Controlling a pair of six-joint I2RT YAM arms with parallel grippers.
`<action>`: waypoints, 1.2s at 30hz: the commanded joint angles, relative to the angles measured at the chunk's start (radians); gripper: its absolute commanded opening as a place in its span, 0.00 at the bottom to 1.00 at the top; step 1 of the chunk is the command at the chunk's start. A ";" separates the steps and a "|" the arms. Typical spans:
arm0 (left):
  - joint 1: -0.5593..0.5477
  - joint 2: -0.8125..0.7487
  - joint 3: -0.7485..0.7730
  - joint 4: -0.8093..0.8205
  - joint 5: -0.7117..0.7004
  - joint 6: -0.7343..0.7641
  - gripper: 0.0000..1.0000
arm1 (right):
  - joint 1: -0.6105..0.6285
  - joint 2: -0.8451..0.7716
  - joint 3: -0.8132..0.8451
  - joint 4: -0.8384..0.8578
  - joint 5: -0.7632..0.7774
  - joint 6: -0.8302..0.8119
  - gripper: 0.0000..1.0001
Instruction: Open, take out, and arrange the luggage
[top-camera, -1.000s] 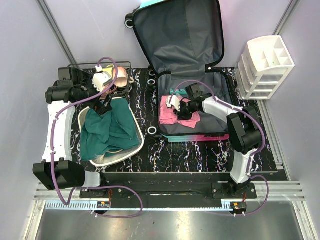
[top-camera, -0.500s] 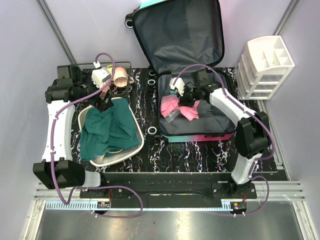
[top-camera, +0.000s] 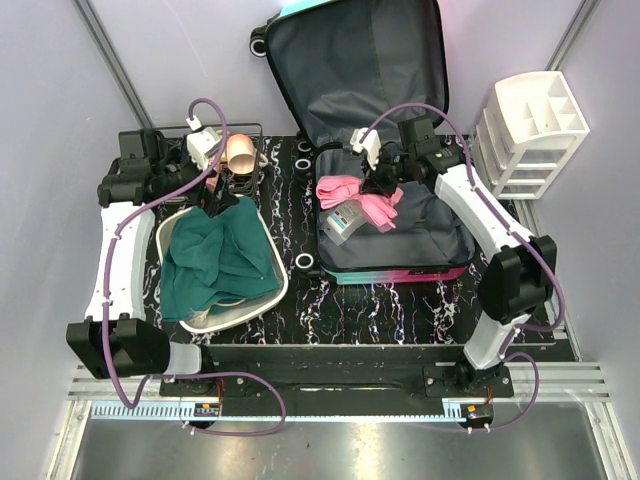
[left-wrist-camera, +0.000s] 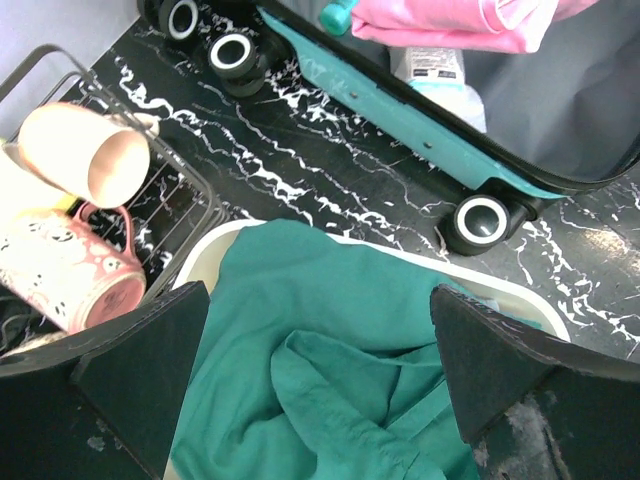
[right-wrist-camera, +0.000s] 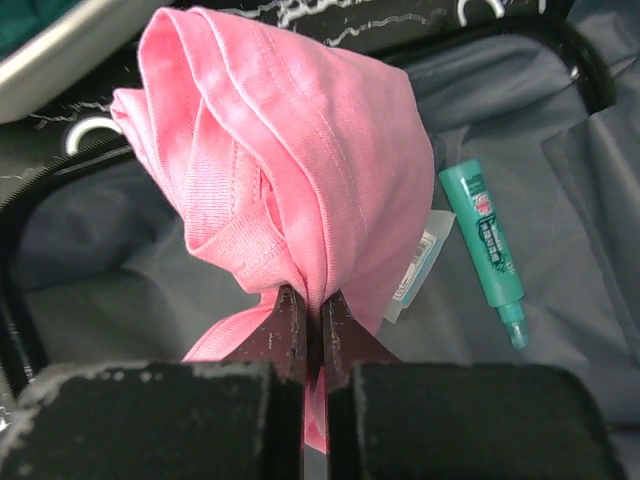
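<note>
Pink garment pinched above the open suitcase

The luggage (top-camera: 362, 70) lies open at the far middle of the black marbled table (top-camera: 400, 300). Its lid leans back against the rear wall with the dark grey lining showing, and its base lies flat, the teal-and-pink edge facing the arms.

The right gripper (top-camera: 378, 183) reaches over the left half of the base. The right wrist view shows its 2 fingers pressed together on a fold of the pink garment (right-wrist-camera: 290, 170), which hangs bunched from them. On the lining below lie a teal tube (right-wrist-camera: 487, 240) and a flat labelled packet (top-camera: 345, 222), the packet partly hidden by the garment.

The left gripper (top-camera: 222, 195) hangs over the far end of the white tub (top-camera: 275, 255), which stands left of the suitcase. Its fingers (left-wrist-camera: 130, 370) are spread wide with nothing between them, directly above the crumpled green cloth (left-wrist-camera: 330, 380) filling the tub. A wire rack (top-camera: 250, 130) just beyond the tub holds a cream cup (left-wrist-camera: 85, 150) on its side and a pink mug (left-wrist-camera: 70, 275).

A white drawer organizer (top-camera: 530, 135) stands at the right edge, well apart from both grippers
</note>
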 joint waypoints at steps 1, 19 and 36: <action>-0.015 -0.068 -0.053 0.177 0.155 -0.044 0.99 | -0.003 -0.135 0.108 -0.020 -0.114 0.047 0.00; -0.560 -0.332 -0.187 0.346 -0.145 0.321 0.99 | 0.158 -0.265 0.121 -0.029 -0.300 0.300 0.00; -0.792 -0.238 -0.092 0.092 -0.432 0.211 0.22 | 0.314 -0.305 0.048 -0.005 -0.296 0.328 0.00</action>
